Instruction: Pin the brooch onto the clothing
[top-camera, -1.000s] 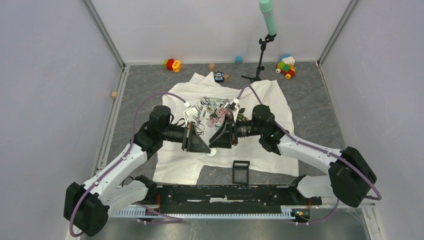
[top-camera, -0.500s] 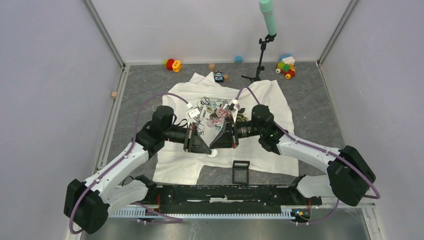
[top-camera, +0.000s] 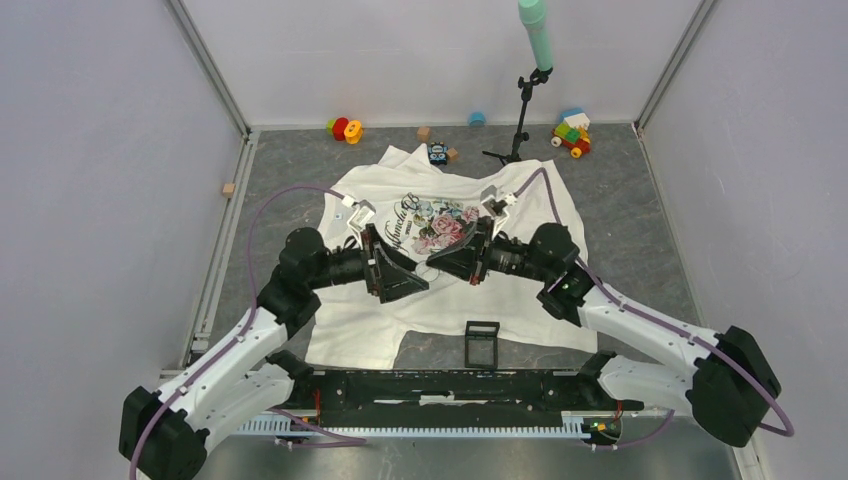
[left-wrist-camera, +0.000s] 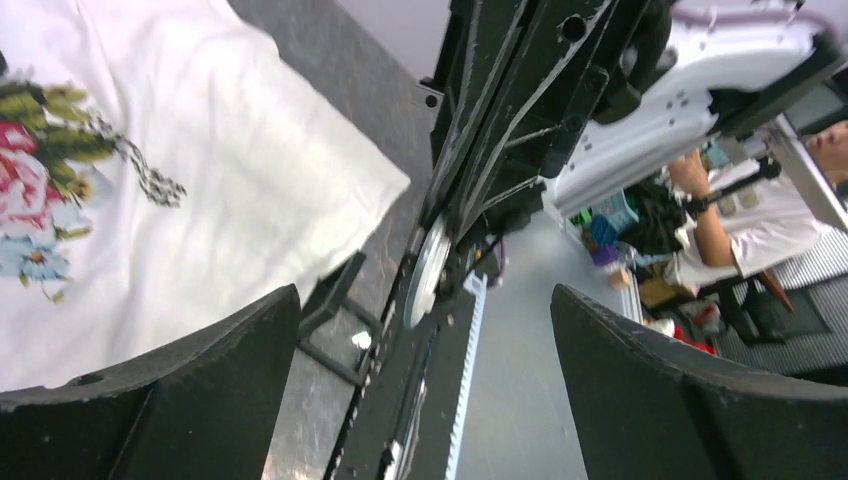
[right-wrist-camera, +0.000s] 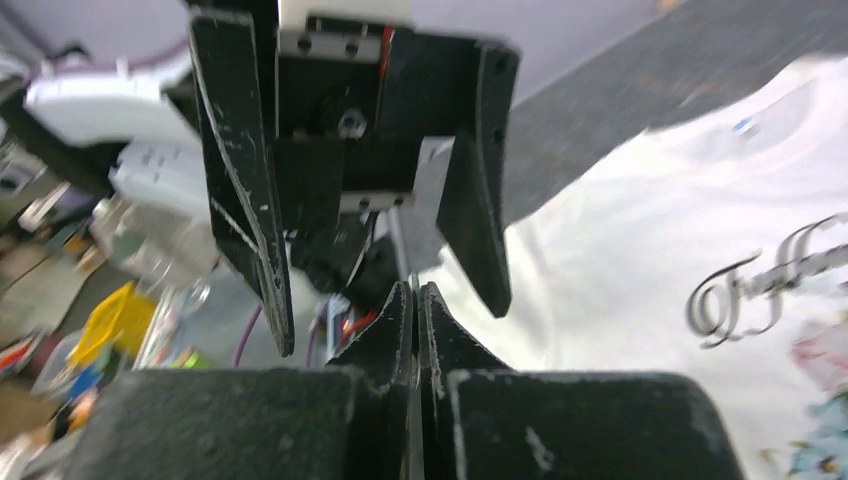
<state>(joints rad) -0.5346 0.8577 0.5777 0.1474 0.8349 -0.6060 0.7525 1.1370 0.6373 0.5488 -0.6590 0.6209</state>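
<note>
I am holding right pincer (right-wrist-camera: 414, 300) closed tight, left pincer (left-wrist-camera: 425, 390) spread wide, both beside the rose print (top-camera: 440, 228) on the clothing (top-camera: 470, 305). The brooch is hidden; verify its grip and pin angle before pressing.

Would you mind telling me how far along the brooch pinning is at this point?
Done: the T-shirt lies spread out, print up. In hand: left hand open, right hand shut, facing each other above the shirt; whether the right holds the brooch cannot be seen. Left: no brooch shows on the fabric, so pinning remains.
</note>
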